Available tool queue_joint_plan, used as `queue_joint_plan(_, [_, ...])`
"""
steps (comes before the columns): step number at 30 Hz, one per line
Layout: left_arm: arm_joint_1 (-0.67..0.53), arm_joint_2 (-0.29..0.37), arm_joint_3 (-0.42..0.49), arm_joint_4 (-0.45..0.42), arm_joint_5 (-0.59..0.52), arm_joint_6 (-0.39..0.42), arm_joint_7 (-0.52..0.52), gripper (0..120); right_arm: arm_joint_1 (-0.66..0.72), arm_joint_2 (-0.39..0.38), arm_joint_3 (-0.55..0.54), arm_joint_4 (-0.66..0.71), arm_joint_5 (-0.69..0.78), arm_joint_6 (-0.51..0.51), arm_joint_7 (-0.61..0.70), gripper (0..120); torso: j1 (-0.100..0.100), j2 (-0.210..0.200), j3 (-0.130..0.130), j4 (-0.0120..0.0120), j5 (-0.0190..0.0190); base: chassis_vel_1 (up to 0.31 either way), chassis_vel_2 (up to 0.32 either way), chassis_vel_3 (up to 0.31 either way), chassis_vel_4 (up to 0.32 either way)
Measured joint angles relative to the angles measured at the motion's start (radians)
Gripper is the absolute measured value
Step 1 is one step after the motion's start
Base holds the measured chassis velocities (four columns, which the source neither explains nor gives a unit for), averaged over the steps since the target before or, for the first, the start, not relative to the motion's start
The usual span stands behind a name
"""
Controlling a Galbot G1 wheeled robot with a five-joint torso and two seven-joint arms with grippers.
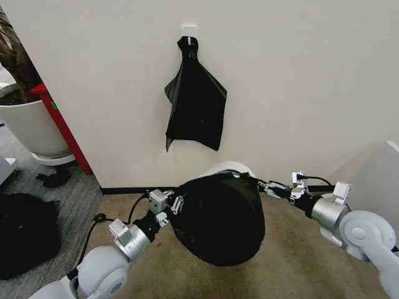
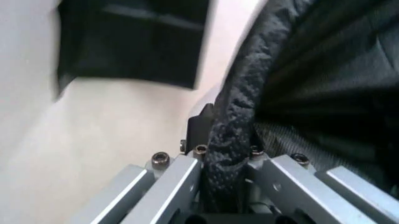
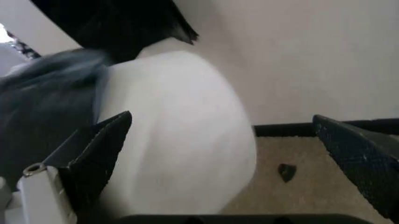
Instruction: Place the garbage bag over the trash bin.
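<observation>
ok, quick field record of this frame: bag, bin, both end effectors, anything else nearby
garbage bag: black, draped over most of the bin, bulging toward the robot
trash bin: white, on the floor by the wall; part of its rim and far side uncovered
left end effector: at the bag's left edge, shut on a fold of the garbage bag
right end effector: at the bag's upper right edge; fingers spread open, bin's white wall between them
wall: a second black bag hanging from a hook
floor left: large white plant pot, dark heap
</observation>
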Motion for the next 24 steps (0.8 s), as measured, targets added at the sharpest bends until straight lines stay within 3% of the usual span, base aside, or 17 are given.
queue_joint_plan(10, [-0.042,-0.052,0.017,0.053,-0.217,0.063,-0.127,0,-0.008,0.016,0.019,0.055,0.072,0.007,0.056,100,0.000,0.000,0.000,0.0001,0.0001,0.000,0.000,0.000,0.000])
queue_joint_plan(15, [-0.054,-0.085,-0.002,0.059,-0.466,0.113,-0.212,0,-0.057,0.088,0.051,0.090,0.184,0.009,0.121,100,0.000,0.000,0.000,0.0000,0.0002,0.000,0.000,0.000,0.000])
queue_joint_plan(18, [-0.055,-0.094,-0.008,0.059,-0.556,0.131,-0.229,0,-0.074,0.119,0.057,0.115,0.218,0.009,0.147,100,0.000,0.000,0.000,0.0000,0.0000,0.000,0.000,0.000,0.000])
queue_joint_plan(24, [-0.068,-0.127,-0.015,0.063,-0.790,0.159,-0.289,0,-0.099,0.226,0.051,0.249,0.287,0.007,0.319,100,0.000,0.000,0.000,0.0002,-0.0002,0.000,0.000,0.000,0.000])
